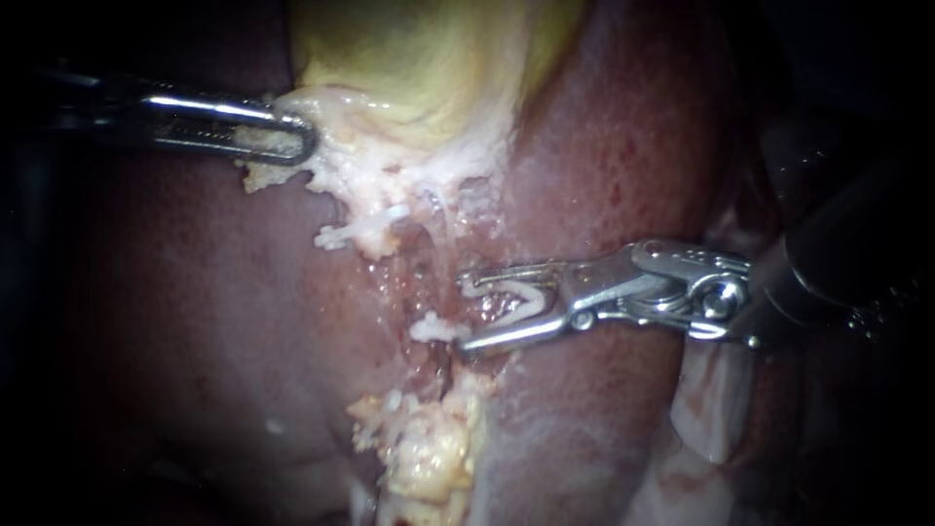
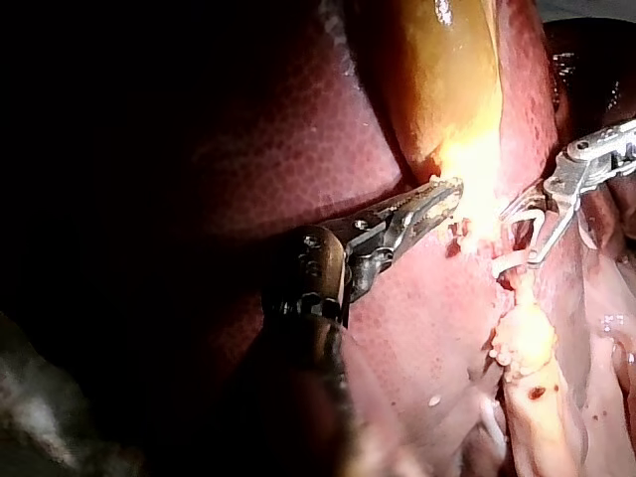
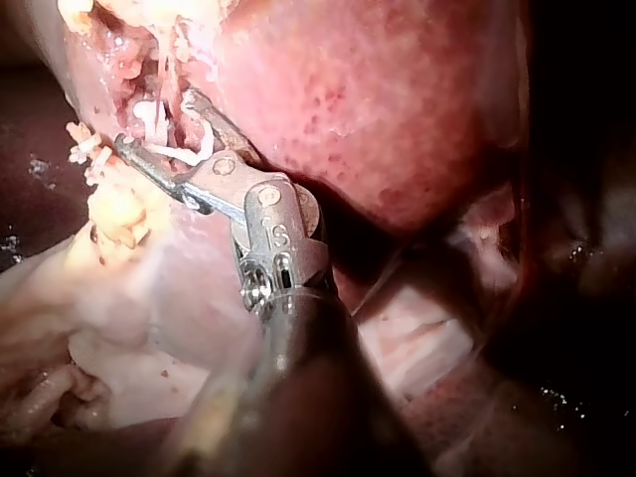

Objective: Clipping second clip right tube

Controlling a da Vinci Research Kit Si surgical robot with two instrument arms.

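Liver [image 1: 195, 341] fills the field, gallbladder [image 1: 419, 68] at 12 o'clock. Left instrument [image 1: 297, 136] at 10 o'clock, jaws clamped on whitish tissue [image 1: 341, 175] at the gallbladder's lower edge. Right instrument [image 1: 464, 312] enters from 3 o'clock, jaws wide with an unclosed white clip [image 1: 531, 297] seated against both, tips at the dissected bed [image 1: 429, 263], centre. The right tube is not resolved there. Judged: clip presented, closing and release left.

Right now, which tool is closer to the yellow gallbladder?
Left. The left tool grips pale tissue at the lower edge of the gallbladder; the right tool holds a clip farther down, over the liver.
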